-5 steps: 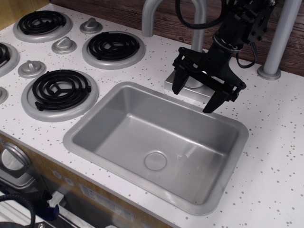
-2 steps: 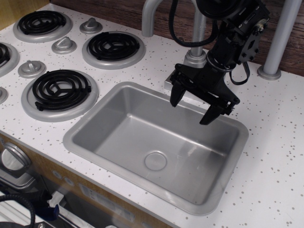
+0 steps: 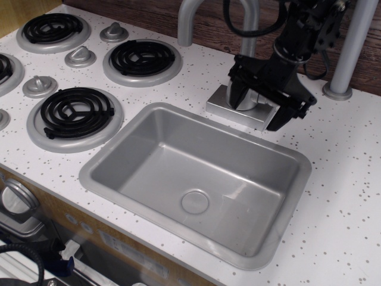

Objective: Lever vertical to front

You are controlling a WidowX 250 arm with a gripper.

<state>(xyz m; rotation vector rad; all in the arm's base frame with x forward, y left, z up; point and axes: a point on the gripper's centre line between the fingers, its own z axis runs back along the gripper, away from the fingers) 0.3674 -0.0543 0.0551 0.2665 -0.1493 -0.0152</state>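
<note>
Matt grey metal sink [image 3: 119, 156], speckled white countertop [image 3: 345, 179].

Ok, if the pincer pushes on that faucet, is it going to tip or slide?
Probably neither. The faucet rises from a flat base plate lying flush on the counter, so it looks fixed. Its thick grey tube looks stiff and unlikely to bend. The smooth, shiny finish may let the open pincer slip.

Four burners [image 3: 74, 112], four knobs [image 3: 80, 56], one sink [image 3: 119, 149]
</note>
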